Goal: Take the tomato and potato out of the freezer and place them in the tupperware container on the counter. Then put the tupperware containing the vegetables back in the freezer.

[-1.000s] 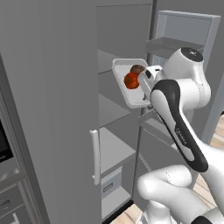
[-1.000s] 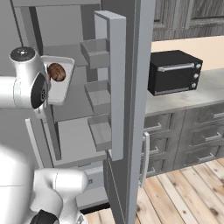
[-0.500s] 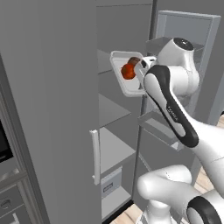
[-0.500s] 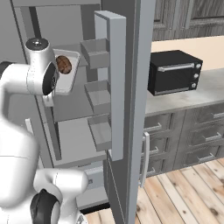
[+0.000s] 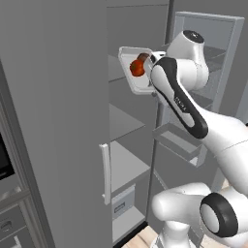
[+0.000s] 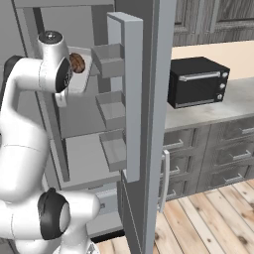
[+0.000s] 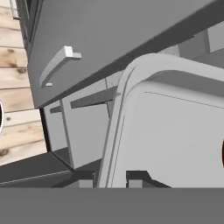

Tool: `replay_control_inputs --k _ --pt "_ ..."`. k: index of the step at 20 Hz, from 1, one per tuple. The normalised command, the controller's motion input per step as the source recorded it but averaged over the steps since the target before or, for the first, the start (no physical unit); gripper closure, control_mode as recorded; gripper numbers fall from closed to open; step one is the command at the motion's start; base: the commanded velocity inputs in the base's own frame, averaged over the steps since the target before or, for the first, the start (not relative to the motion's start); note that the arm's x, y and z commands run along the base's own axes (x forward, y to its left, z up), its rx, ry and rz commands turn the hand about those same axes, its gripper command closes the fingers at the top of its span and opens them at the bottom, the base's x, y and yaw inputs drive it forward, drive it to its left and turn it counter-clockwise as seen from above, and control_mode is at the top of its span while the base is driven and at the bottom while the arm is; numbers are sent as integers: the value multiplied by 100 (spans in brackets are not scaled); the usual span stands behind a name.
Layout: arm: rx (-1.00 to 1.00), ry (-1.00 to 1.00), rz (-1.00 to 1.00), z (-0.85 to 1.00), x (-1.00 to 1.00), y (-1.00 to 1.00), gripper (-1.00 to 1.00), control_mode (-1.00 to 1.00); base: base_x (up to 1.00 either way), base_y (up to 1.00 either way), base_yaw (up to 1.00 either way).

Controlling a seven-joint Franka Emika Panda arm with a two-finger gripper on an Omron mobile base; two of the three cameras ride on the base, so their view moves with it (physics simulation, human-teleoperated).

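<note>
My gripper (image 5: pixel 151 64) is shut on the rim of the tupperware container (image 5: pixel 131 81), a whitish tray held roughly level in front of the freezer's (image 5: pixel 58 121) upper shelf. The red-orange tomato (image 5: pixel 137 69) and the brown potato (image 5: pixel 143 57) lie inside it, close to my hand. From the right base view the potato (image 6: pixel 77 62) peeks over the container (image 6: pixel 79 83) beside my wrist. In the hand view the fingertips (image 7: pixel 136 176) clamp the container's rim (image 7: pixel 124 94), and a dark red sliver sits at the right edge.
The freezer door (image 6: pixel 144 99) stands open with its racks (image 6: pixel 110 59) facing inward. Grey shelves (image 5: pixel 123 123) lie below the container. A white handle (image 5: pixel 105 174) runs down the left panel. A black toaster oven (image 6: pixel 198 82) stands on the counter (image 6: pixel 225 106) over grey drawers (image 6: pixel 230 158).
The arm has carried the container with both vegetables upward and further in towards the freezer's upper shelf. The grip has stayed shut.
</note>
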Motion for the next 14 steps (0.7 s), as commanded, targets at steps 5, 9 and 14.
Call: replay_control_inputs --k 5,9,14 --pt "0 0 0 9 40 20 100 -100 0 0 0" --pt "0 1 0 0 37 16 100 -100 0 0 0" --pt "0 10 0 0 44 11 100 -100 0 0 0"
